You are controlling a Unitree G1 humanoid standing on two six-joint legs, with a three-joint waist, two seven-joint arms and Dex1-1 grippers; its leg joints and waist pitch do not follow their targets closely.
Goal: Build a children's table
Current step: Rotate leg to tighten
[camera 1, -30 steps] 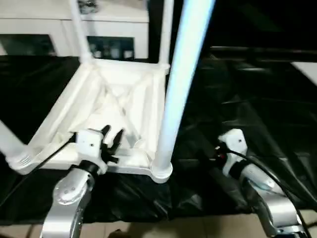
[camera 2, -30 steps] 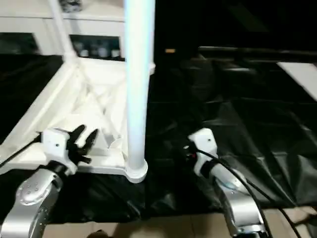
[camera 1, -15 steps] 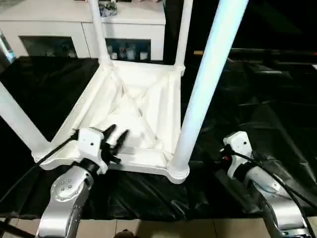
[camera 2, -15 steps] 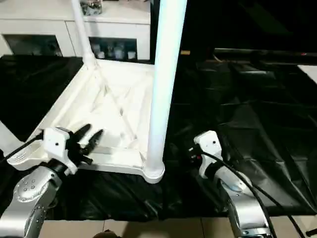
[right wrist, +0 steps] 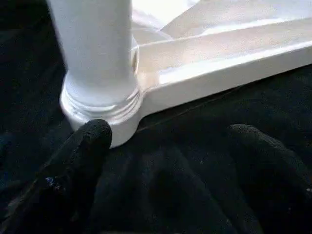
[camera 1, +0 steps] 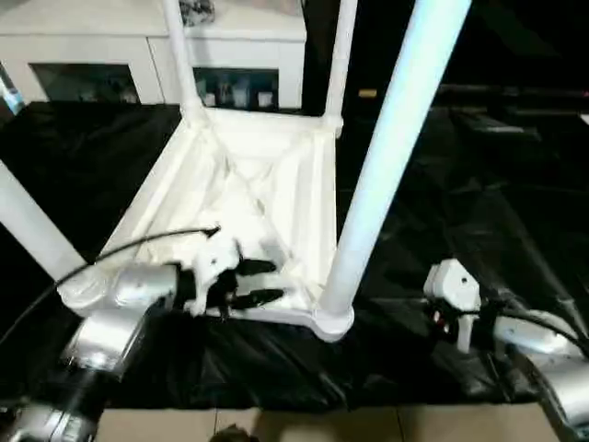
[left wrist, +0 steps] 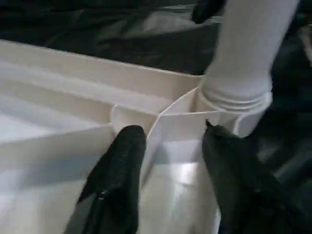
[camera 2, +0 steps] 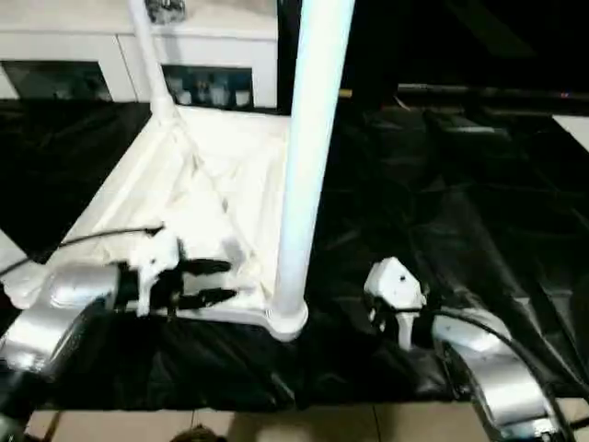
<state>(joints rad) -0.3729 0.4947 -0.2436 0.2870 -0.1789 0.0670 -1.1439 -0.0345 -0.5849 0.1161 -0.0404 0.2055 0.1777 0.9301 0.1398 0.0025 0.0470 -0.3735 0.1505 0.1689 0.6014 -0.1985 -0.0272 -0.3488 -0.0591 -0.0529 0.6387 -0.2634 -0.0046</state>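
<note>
table: the white kids' table [camera 1: 258, 198] sits upside down in the middle-left of the head view, on a bench draped in black plastic sheet [camera 1: 479, 212]. Looks like all four legs are already up in their corner sockets.
near leg: the closest leg [camera 1: 386, 157] runs from the lower middle up out of the top of the frame, seated in the front corner socket [camera 1: 333, 318].
left claw: the left claw [camera 1: 267, 284] is at lower left, fingers apart and pointing sideways over the inside of the front rim [left wrist: 73, 73], just short of that socket. Nothing is held, as far as I can see.
right claw: the right claw [right wrist: 170, 161] is wide open and empty, low over the sheet at lower right, just beside the socket but not touching it.
background: white cabinet [camera 1: 156, 46] with glass doors along the top left.
handling guess: hollow plastic, so probably light and fairly stiff, but smooth and slippery. I'd grab the rim or the ribs underneath, or a leg low near its socket, since pulling high on a leg could lever it loose.
</note>
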